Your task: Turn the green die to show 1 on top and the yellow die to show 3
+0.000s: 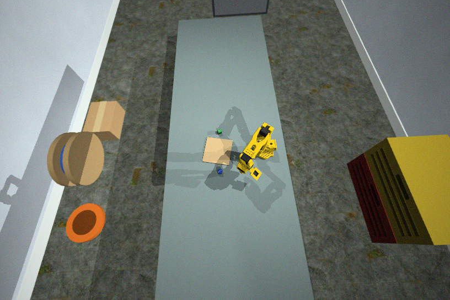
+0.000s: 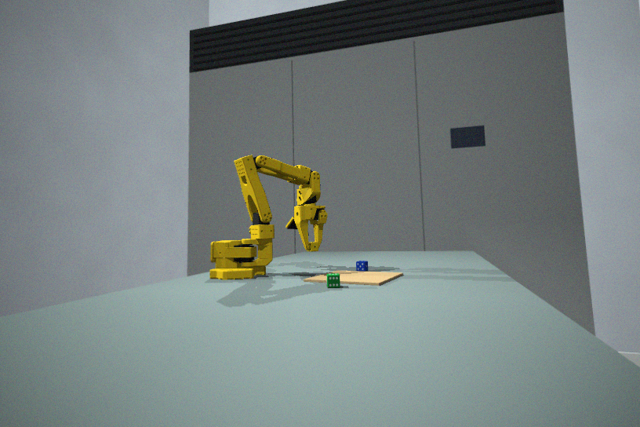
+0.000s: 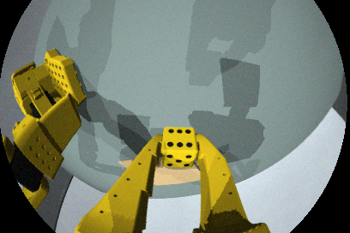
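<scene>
My gripper (image 2: 312,246) (image 3: 179,146) is shut on the yellow die (image 3: 179,146), fingers pointing down, held above the table near the mat's arm-side edge. In the wrist view the die shows six pips on its upper visible face and five on the face below it. The green die (image 1: 219,131) (image 2: 333,280) sits off the mat, just beyond its far edge in the top view; its side towards the exterior camera shows six. The blue die (image 1: 219,171) (image 2: 361,265) sits off the mat's opposite edge. The tan mat (image 1: 213,149) (image 2: 382,278) (image 3: 176,178) lies flat.
The arm's base (image 1: 268,149) (image 2: 232,266) stands on the pale green table (image 1: 225,71) (image 2: 310,349), near its right edge in the top view. Arm shadows cross the mat and table. Boxes and an orange round object (image 1: 86,222) stand off the table.
</scene>
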Robot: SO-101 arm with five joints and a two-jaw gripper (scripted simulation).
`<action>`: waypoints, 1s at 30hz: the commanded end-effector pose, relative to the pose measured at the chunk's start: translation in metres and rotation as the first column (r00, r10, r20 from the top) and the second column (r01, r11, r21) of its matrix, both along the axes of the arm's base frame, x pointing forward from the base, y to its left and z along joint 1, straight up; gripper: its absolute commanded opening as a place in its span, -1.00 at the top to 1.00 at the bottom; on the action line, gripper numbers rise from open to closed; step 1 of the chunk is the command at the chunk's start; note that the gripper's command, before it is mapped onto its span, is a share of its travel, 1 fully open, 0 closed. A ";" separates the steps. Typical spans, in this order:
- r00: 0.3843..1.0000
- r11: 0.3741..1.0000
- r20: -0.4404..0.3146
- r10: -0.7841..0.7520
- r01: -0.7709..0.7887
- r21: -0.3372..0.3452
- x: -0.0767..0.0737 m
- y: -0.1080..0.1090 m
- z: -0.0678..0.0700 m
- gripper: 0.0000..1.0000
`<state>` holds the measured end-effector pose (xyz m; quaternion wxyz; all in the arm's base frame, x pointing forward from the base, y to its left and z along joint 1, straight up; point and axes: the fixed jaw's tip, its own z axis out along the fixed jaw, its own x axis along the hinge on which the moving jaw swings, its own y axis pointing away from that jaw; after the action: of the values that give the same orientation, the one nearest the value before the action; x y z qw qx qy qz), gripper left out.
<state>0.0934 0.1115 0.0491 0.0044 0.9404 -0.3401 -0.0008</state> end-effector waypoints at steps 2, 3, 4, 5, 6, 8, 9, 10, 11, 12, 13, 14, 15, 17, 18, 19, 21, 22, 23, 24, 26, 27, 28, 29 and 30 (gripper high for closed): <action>0.999 0.999 0.033 0.001 -0.002 0.042 0.002 0.005 0.005 1.00; 0.999 0.999 0.033 0.001 -0.002 0.042 0.002 0.005 0.005 1.00; 0.999 0.999 0.033 0.001 -0.002 0.042 0.002 0.005 0.005 1.00; 0.999 0.999 0.033 0.001 -0.002 0.042 0.002 0.005 0.005 1.00; 0.999 0.999 0.033 0.001 -0.002 0.042 0.002 0.005 0.005 1.00; 0.999 0.999 0.033 0.001 -0.002 0.042 0.002 0.005 0.005 1.00; 0.999 0.999 0.033 0.001 -0.002 0.042 0.002 0.005 0.005 1.00; 0.999 0.999 0.033 0.001 -0.002 0.042 0.002 0.005 0.005 1.00; 0.999 0.999 0.033 0.001 -0.002 0.042 0.002 0.005 0.005 1.00; 0.999 0.999 0.033 0.001 -0.002 0.042 0.002 0.005 0.005 1.00; 0.999 0.999 0.033 0.001 -0.002 0.042 0.002 0.005 0.005 1.00; 0.999 0.999 0.033 0.001 -0.002 0.042 0.002 0.005 0.005 1.00; 0.999 0.999 0.033 0.001 -0.002 0.042 0.002 0.005 0.004 1.00; 0.999 0.999 0.033 0.001 -0.002 0.042 0.002 0.005 0.003 1.00; 0.999 0.999 0.033 0.001 -0.002 0.042 0.002 0.005 0.002 1.00; 0.999 0.999 0.033 0.001 -0.002 0.042 0.002 0.005 0.002 1.00; 0.999 0.999 0.033 0.001 -0.002 0.042 0.002 0.005 0.000 1.00; 0.999 0.999 0.033 0.001 -0.002 0.042 0.002 0.005 0.000 1.00; 0.999 0.999 0.033 0.001 -0.002 0.042 0.002 0.005 -0.001 1.00; 0.999 0.999 0.033 0.001 -0.002 0.042 0.002 0.005 -0.001 1.00; 0.999 0.999 0.033 0.001 -0.002 0.042 0.002 0.005 -0.001 1.00; 0.999 0.999 0.033 0.001 -0.002 0.042 0.002 0.005 -0.001 1.00; 0.999 0.999 0.033 0.001 -0.002 0.042 0.002 0.005 -0.001 1.00; 0.999 0.999 0.033 0.001 -0.002 0.042 0.002 0.005 -0.001 1.00; 0.999 0.999 0.033 0.001 -0.002 0.042 0.002 0.005 -0.001 1.00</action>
<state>0.0941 0.1128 0.0448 -0.0035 0.9404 -0.3401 0.0020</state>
